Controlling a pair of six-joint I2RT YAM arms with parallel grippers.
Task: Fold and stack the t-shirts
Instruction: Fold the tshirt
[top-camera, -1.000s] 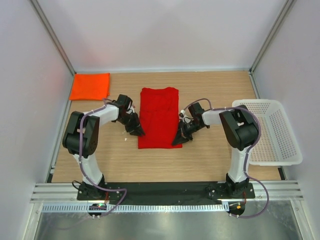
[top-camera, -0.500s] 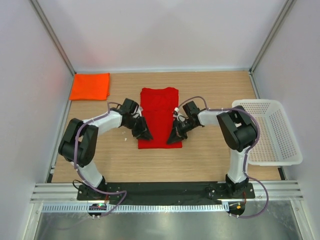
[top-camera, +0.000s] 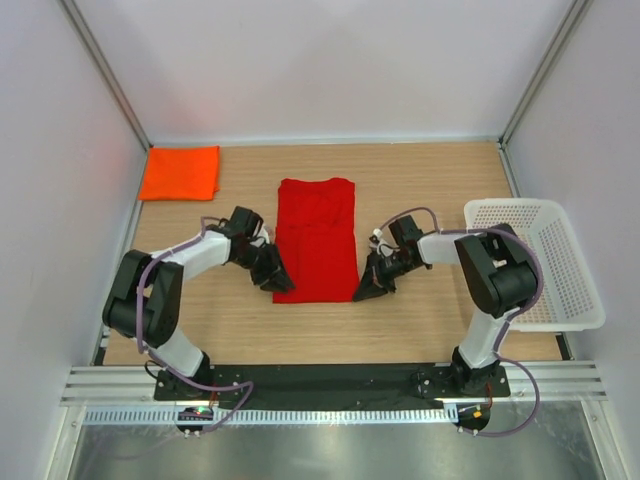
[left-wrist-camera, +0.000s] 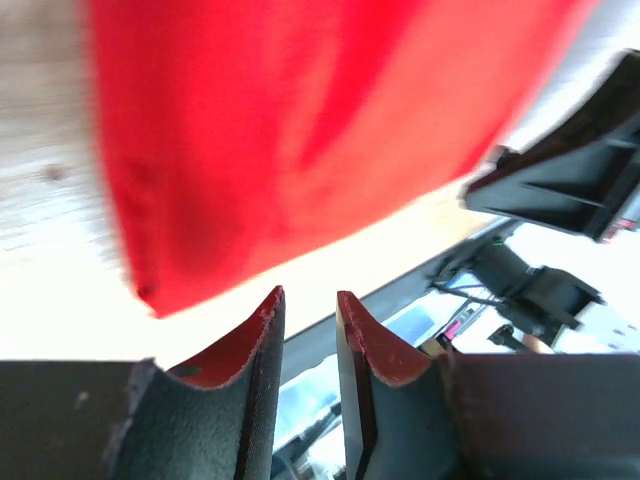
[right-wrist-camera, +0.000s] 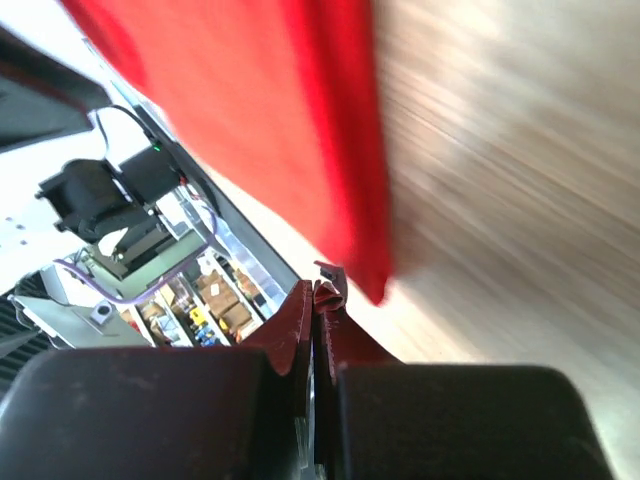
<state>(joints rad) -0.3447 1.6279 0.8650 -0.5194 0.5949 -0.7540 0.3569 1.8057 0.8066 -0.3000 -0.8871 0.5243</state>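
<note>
Red cloth, flat on the wooden table (top-camera: 420, 330). Counts: 2 t-shirts, 2 arms, 1 basket.

Near edge: both arm bases, side by side. Each arm reaches in towards the table's middle.

Left gripper (top-camera: 275, 283): low at the near left corner of the red t-shirt (top-camera: 316, 240). In the wrist view its fingers stand a narrow gap apart with nothing between them. The cloth's corner lies just beyond the tips.

Right gripper (top-camera: 362, 293): low at the shirt's near right corner. In the wrist view its fingers are pressed together. The cloth's corner lies just beside the tips, and no cloth shows between them.

Red t-shirt: mid-table, folded to a narrow rectangle. Its long axis runs from the near edge towards the far edge. The near end is a straight hem line; the far end has slightly rounded corners. Only the two grippers flank it, one at each near corner.

White mesh basket (top-camera: 575, 290): at the right edge, just beside the right arm's elbow, well apart from both shirts.

Orange t-shirt (top-camera: 180, 172): far left corner, folded to a flat rectangle. Its long axis lies along the far edge. It is well apart from the red one and from both grippers.
</note>
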